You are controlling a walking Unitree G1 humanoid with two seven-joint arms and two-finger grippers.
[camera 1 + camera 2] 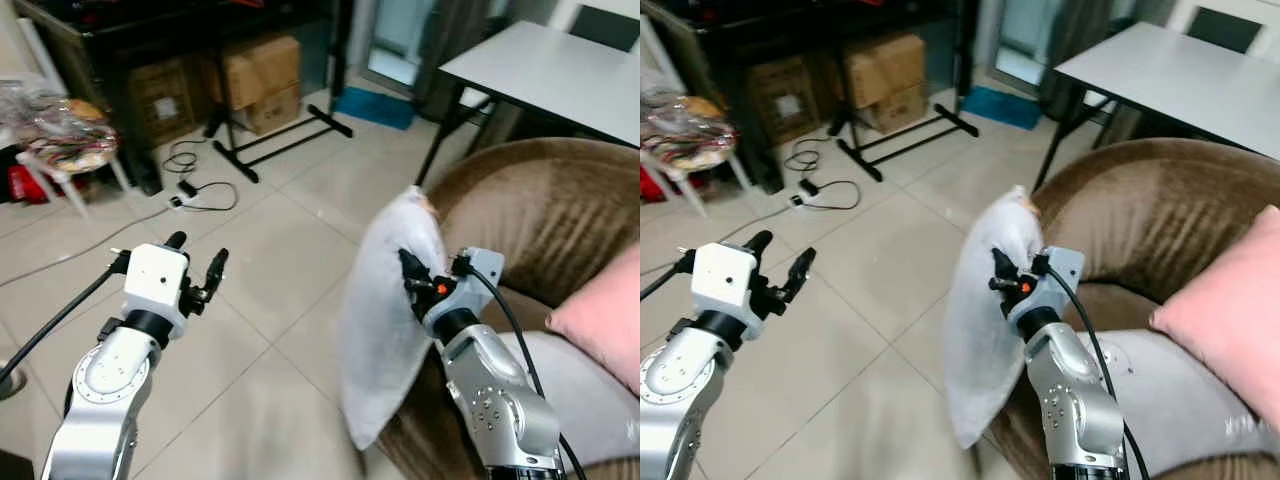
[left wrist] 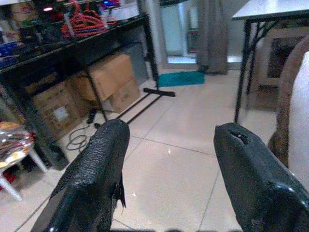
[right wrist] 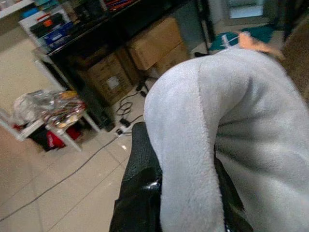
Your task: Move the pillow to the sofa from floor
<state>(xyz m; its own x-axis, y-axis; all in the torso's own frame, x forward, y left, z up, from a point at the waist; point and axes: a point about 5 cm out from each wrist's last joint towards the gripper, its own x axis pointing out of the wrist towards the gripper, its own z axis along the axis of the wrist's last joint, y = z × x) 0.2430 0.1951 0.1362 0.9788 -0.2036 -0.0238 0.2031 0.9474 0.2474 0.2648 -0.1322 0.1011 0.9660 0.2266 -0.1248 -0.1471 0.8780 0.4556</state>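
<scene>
White pillow (image 1: 385, 320) hung upright against the near-left edge of the brown sofa (image 1: 545, 215), off the floor (image 1: 270, 290). Right gripper (image 3: 181, 193) fingers pinched a fold of it. Left gripper (image 2: 169, 179), well left over the tiles, fingers wide, holding nothing. Pink cushion (image 1: 605, 315) on sofa, right.

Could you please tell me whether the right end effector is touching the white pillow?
Touching. In the right wrist view, the right end effector has its black fingers pinching a fold of the white pillow.

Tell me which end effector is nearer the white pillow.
Right. The right end effector is clamped on the white pillow beside the sofa. The left end effector hovers open over the floor, apart from it.
</scene>
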